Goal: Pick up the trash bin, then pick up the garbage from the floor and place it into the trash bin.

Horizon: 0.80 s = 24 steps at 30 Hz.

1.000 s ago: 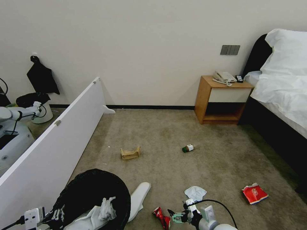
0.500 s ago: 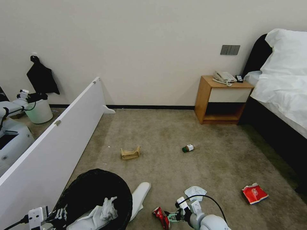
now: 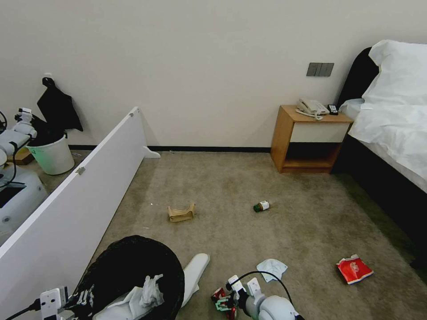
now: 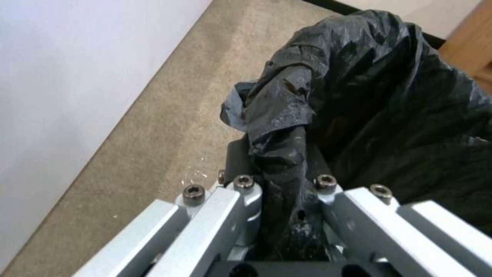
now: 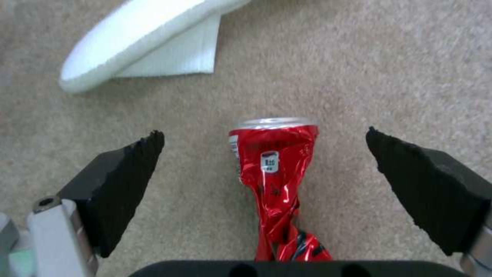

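- Right gripper (image 5: 264,150): jaws spread wide, black pads either side of the crushed red can (image 5: 271,169) without touching it. The can lies on the beige carpet (image 5: 389,65), silver top end pointing away from the wrist.
- Head view puts the right gripper (image 3: 221,304) low at the frame's bottom edge, right at the can (image 3: 219,294), which it mostly covers; the gap between pads and can reads from the right wrist view alone.
- Left gripper (image 4: 279,184): clamped on the rim of the round trash bin lined with crinkled black plastic bag (image 4: 389,100). Left wrist view shows bag folds pinched between the fingers; carpet and a white board beyond.
- Head view: bin (image 3: 129,271) at lower left beside the long white board (image 3: 75,195), crumpled white material inside. Left gripper sits at its near edge, grip not readable there.
- White slipper (image 3: 193,273) lies on the carpet touching the bin's right side; right wrist view shows its toe (image 5: 138,34) just beyond the can.
- Rest of the litter, head view:
- crumpled white tissue (image 3: 272,268) near the right gripper
- red packet (image 3: 354,269) further right
- torn brown paper bag (image 3: 181,213) and small green-capped bottle (image 3: 261,206) mid-floor, well apart.
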{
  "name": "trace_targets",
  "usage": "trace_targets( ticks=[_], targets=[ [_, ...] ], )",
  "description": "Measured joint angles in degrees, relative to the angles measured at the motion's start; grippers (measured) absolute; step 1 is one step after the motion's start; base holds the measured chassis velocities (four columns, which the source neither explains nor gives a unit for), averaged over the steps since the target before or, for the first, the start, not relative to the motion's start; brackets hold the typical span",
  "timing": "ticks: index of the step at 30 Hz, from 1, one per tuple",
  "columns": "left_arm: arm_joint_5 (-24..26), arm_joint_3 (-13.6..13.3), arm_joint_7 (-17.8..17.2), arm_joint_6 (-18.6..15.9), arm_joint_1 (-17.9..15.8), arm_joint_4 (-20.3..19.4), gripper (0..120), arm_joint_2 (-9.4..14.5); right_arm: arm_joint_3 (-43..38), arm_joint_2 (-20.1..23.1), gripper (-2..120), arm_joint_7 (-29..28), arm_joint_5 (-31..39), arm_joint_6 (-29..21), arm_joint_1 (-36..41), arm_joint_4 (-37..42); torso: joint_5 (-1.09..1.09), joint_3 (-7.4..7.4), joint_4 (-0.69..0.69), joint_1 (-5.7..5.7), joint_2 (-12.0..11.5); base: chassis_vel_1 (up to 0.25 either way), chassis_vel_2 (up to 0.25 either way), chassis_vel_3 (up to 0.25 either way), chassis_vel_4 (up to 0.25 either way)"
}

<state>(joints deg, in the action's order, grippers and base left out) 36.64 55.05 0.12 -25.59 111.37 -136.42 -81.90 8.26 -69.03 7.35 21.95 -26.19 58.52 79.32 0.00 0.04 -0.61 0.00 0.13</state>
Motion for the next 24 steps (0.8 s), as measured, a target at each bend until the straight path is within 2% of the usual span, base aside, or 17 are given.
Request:
trace_targets(
  ticks=[24],
  targets=[
    [-0.2, -0.2, 0.1, 0.2, 0.3, -0.2, 5, -0.1, -0.7, -1.4, 100, -1.0, -1.0, -1.8, -0.5, -5.2, 0.01, 0.00, 0.00, 0.00, 0.0, 0.000, 0.000, 0.000, 0.000]
  ],
)
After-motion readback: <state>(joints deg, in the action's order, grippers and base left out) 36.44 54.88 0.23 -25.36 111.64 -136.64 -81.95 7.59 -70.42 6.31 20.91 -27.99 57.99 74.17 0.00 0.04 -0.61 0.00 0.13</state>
